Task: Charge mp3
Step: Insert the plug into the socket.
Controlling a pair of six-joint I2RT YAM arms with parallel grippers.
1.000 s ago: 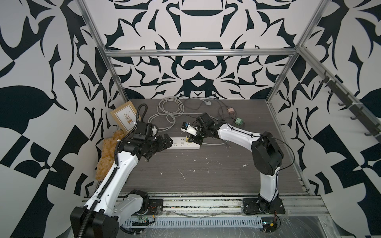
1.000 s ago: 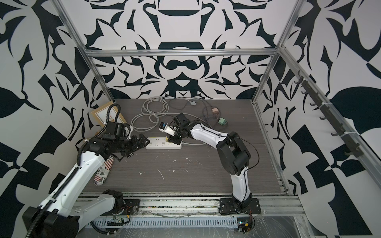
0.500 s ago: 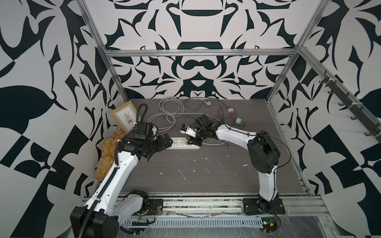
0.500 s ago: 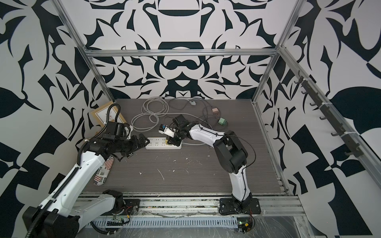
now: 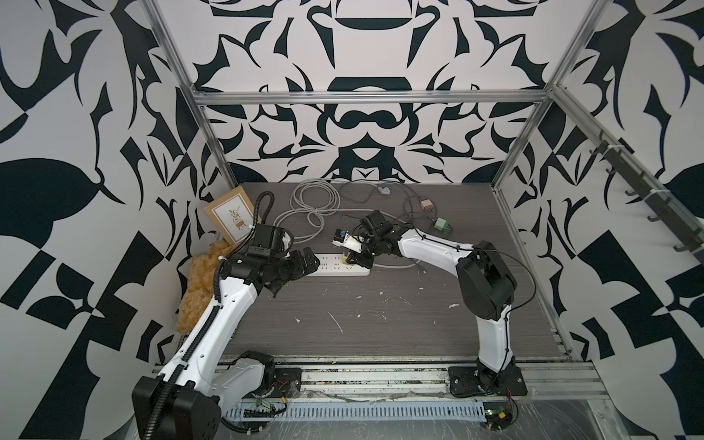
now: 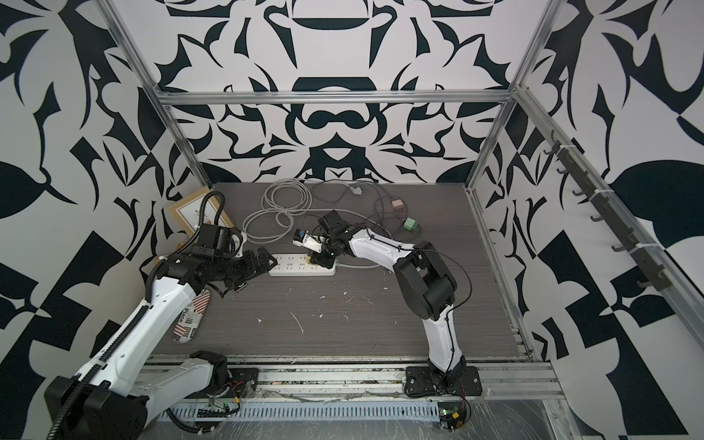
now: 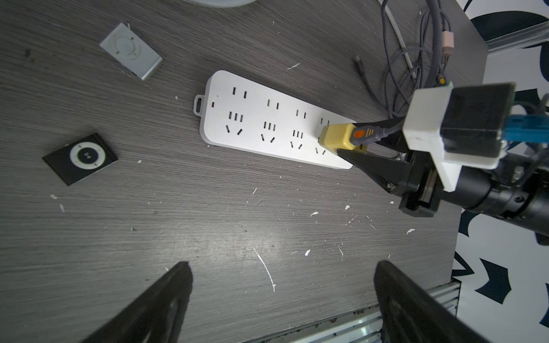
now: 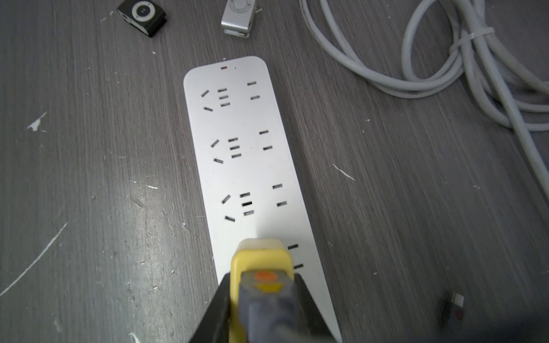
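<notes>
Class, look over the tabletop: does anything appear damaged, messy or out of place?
White flecks and scratch marks litter the dark table in front of the power strip, so its surface looks chipped or dirty. Thin cables lie tangled behind it.

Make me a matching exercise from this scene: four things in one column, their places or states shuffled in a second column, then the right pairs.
Things
1. yellow charger cube
2. left gripper
3. grey cable coil
4. black player

Places or states
a. open, holding nothing
b. lying flat on the table, apart from the power strip
c. clamped in the right gripper at the last socket of the power strip
d. looped and bound with a tie

Pairs: 1-c, 2-a, 3-d, 4-b
</notes>
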